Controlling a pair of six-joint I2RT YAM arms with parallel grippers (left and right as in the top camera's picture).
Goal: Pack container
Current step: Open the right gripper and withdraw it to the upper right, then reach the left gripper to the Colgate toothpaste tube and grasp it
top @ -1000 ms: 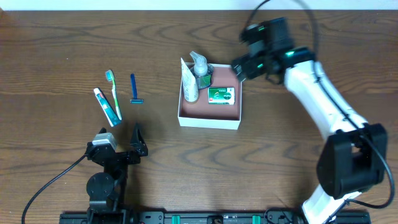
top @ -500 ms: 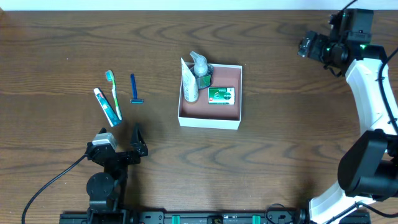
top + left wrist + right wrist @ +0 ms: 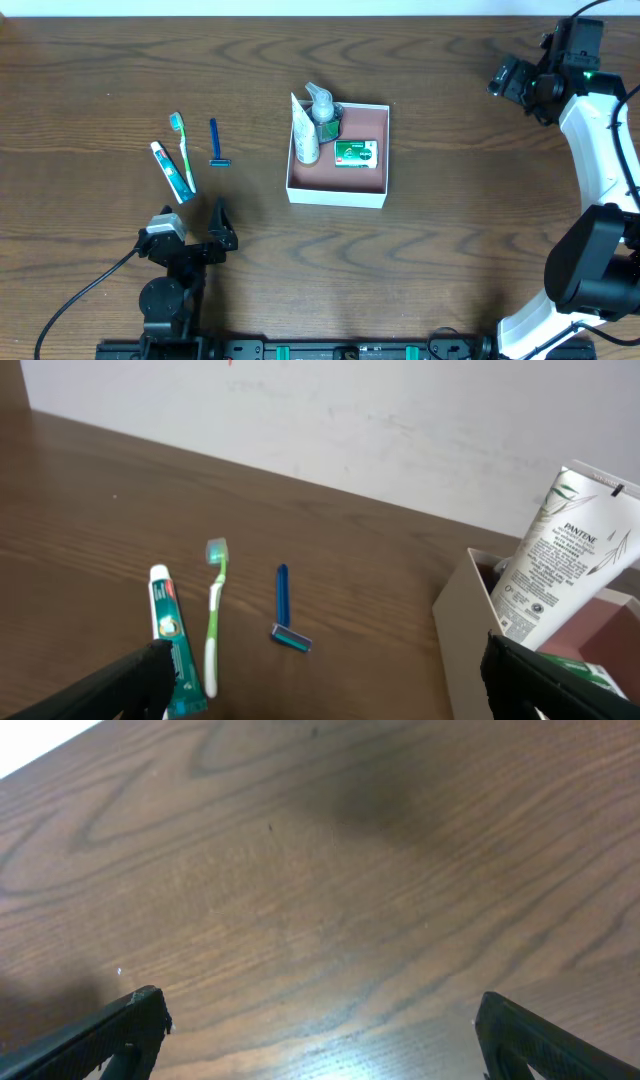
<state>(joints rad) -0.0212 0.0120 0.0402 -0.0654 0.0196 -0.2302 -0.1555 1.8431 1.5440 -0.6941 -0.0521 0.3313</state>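
The container (image 3: 337, 186), a square shallow white box with a pink-brown inside, sits mid-table; its wall shows in the left wrist view (image 3: 462, 630). It holds a white tube (image 3: 303, 128), a pump bottle (image 3: 321, 104) and a green soap box (image 3: 355, 152). To its left lie a toothpaste tube (image 3: 172, 171), a green toothbrush (image 3: 183, 148) and a blue razor (image 3: 215, 142). My left gripper (image 3: 194, 235) is open and empty near the front edge, below the toothpaste. My right gripper (image 3: 506, 78) is open and empty over bare wood at the far right.
The wooden table runs to a white wall at the back (image 3: 400, 420). The right wrist view shows only bare wood (image 3: 320, 890). The arm bases stand along the front edge (image 3: 165, 300).
My right arm has swung from the container's back right corner out to the far right back of the table. The left arm and the objects have not moved.
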